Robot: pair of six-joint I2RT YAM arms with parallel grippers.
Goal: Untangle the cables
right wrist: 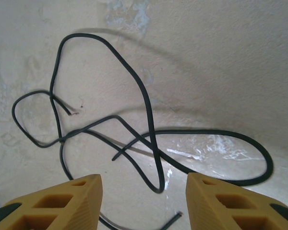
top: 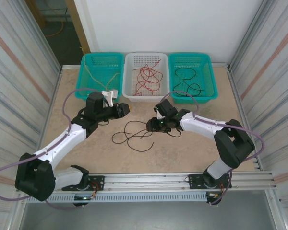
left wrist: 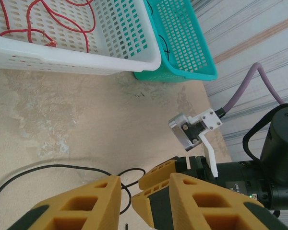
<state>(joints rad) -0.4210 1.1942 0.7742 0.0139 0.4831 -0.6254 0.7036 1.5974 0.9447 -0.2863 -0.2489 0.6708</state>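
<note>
A tangle of thin black cables (top: 134,136) lies on the table between my two grippers. My left gripper (top: 126,110) hovers at the tangle's upper left. In its wrist view the yellow fingers (left wrist: 81,206) stand a narrow gap apart with nothing between them, and a black cable (left wrist: 62,166) runs on the table beneath. My right gripper (top: 151,125) is at the tangle's right end. In the right wrist view it (right wrist: 144,179) stands half open above crossed black loops (right wrist: 149,110), gripping nothing. Red cables (top: 146,79) lie in the white basket (top: 129,93).
Three baskets line the back edge: a teal one (top: 84,91) with a yellowish cable (top: 103,79), the white one, and a teal one (top: 210,91) with black cables (top: 187,81). The right arm's wrist (left wrist: 259,177) sits close in front of my left gripper. Corrugated walls close both sides.
</note>
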